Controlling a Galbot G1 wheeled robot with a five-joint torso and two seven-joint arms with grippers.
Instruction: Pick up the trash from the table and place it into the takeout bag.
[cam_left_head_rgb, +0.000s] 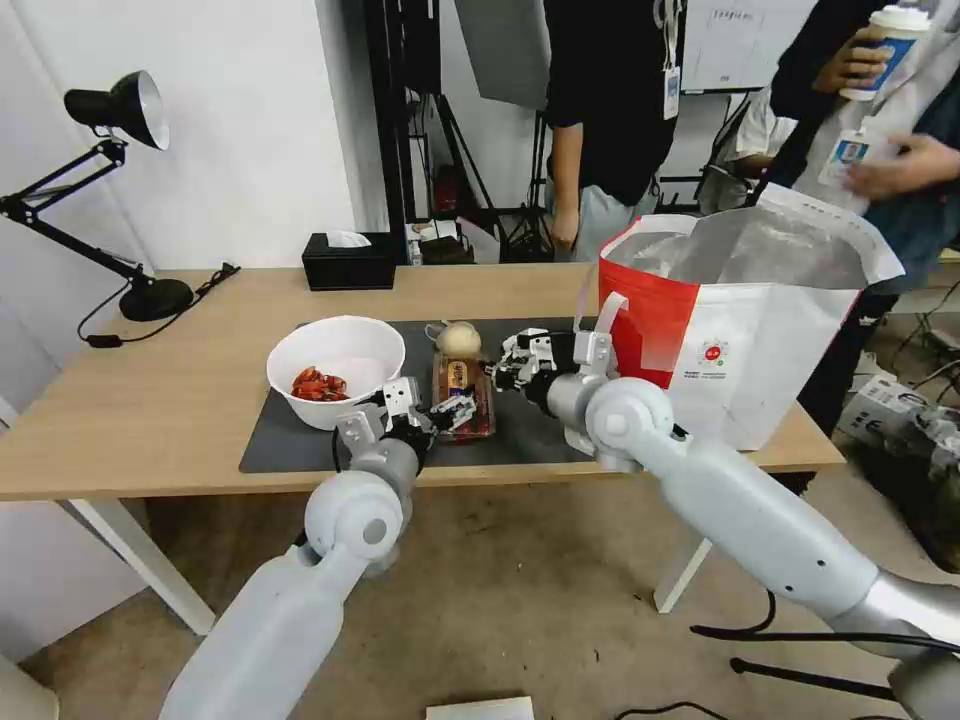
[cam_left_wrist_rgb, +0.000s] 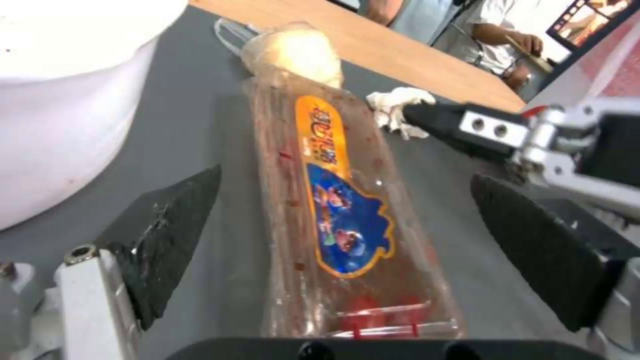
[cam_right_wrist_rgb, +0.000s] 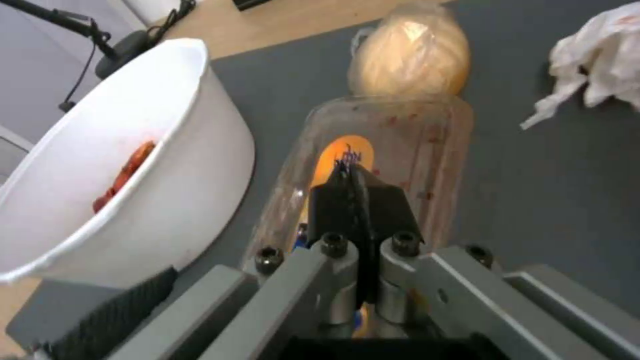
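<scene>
Here left gripper (cam_left_wrist_rgb: 347, 235) fingers straddle tray (cam_left_wrist_rgb: 347, 220) edges.

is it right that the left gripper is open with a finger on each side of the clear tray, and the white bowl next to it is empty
Not quite. The left gripper is indeed open, a finger on each side of the clear tray, but the white bowl is not empty: the head view shows red shell scraps lying inside it, and the right wrist view shows them too.
</scene>
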